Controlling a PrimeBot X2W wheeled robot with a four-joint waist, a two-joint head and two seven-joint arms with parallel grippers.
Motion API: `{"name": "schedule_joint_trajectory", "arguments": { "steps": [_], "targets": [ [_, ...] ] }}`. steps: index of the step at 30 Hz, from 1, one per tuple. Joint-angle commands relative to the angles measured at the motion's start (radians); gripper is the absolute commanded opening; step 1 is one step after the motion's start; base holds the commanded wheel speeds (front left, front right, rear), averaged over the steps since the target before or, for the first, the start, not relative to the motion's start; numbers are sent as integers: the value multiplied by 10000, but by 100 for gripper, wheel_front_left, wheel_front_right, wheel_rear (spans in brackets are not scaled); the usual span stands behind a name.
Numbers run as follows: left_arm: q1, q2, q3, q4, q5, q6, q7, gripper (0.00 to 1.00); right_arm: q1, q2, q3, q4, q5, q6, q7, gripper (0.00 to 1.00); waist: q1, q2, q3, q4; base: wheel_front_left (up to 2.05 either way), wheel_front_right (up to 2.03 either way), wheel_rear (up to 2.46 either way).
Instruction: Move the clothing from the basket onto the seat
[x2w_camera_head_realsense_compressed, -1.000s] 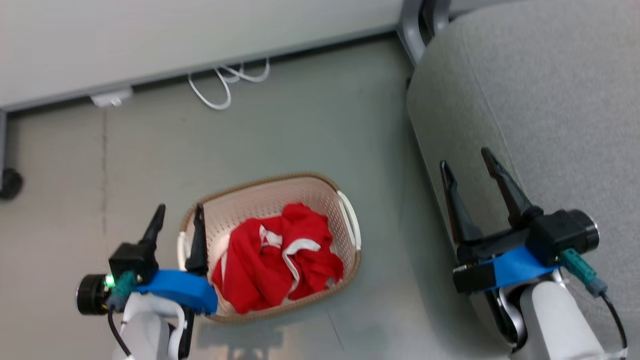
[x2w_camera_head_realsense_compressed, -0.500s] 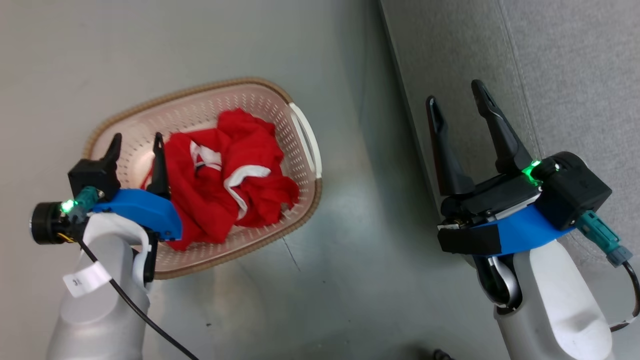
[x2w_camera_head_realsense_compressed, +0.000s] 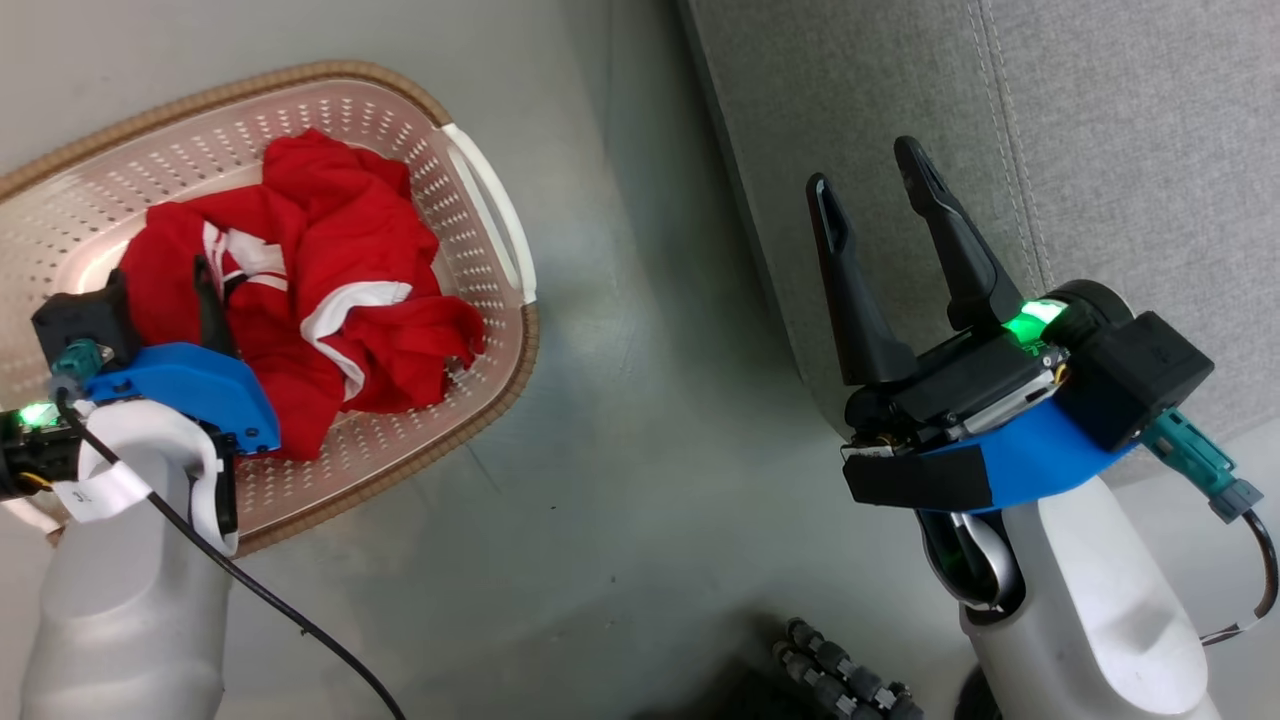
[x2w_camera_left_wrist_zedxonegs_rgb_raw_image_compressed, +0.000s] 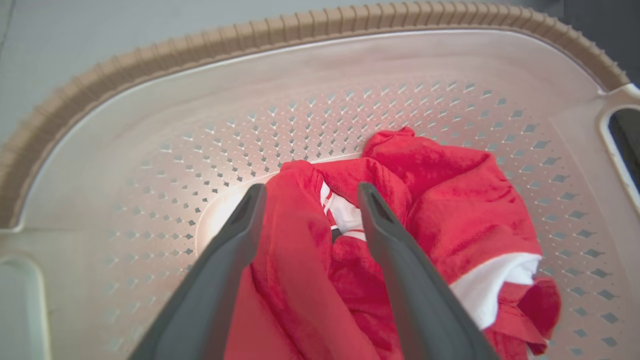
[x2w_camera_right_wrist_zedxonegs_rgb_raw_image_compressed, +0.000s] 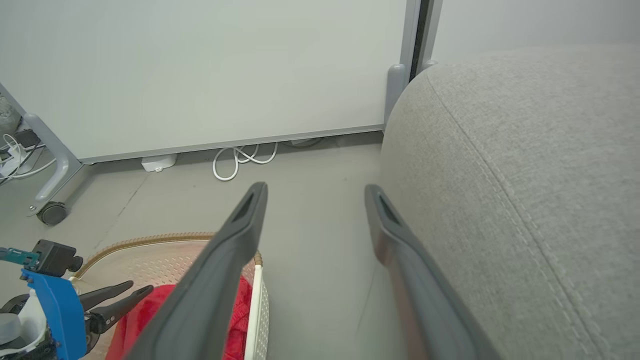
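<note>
While astride the clothing (x2w_camera_left_wrist_zedxonegs_rgb_raw_image_compressed: 450, 210), left tool (x2w_camera_left_wrist_zedxonegs_rgb_raw_image_compressed: 311, 190) agape.

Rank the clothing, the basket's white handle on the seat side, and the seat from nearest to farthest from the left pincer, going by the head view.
1. clothing: in the basket, between the fingers of the open left pincer.
2. white handle: on the basket's right-hand wall.
3. seat: far right, across the floor.

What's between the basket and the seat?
Bare grey floor. In the head view, nothing lies on the strip between the basket and the seat.
</note>
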Motion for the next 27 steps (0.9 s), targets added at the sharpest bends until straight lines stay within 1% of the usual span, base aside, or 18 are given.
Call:
{"name": "schedule_joint_trajectory", "arguments": {
  "steps": [1, 4, 5, 6, 9, 19, 23, 27],
  "targets": [
    [-241, 126, 41, 40, -38, 56, 62, 100, -178, 7, 45, -64, 106, 1, -36, 100, -2, 1, 139, -116, 0, 0, 0],
    [-319, 191, 141, 167, -84, 368, 130, 100, -208, 7, 95, -93, 200, 1, -36, 100, -2, 1, 254, -148, 0, 0, 0],
    [-319, 191, 141, 167, -84, 368, 130, 100, -208, 7, 95, -93, 200, 1, -36, 100, -2, 1, 254, -148, 0, 0, 0],
    [-353, 221, 194, 294, -101, 562, 192, 100, -236, 7, 143, -93, 251, 1, -36, 100, -2, 1, 298, -164, 0, 0, 0],
    [-396, 252, 248, 494, -147, 784, 337, 100, -303, 7, 223, -104, 295, 1, -36, 100, -2, 1, 350, -182, 0, 0, 0],
    [-616, 242, 172, 1004, -194, 1117, 798, 100, -394, 6, 412, -131, 393, 1, -35, 100, -2, 1, 517, -235, 0, 0, 0],
    [-705, 324, 58, 1282, -110, 1350, 1111, 100, -421, 6, 491, -154, 472, 1, -35, 100, -2, 1, 571, -271, 0, 0, 0],
    [-889, 521, 6, 1495, -76, 1404, 1202, 100, -445, 6, 568, -175, 547, 1, -35, 100, -2, 1, 652, -330, 0, 0, 0]
  ]
}}
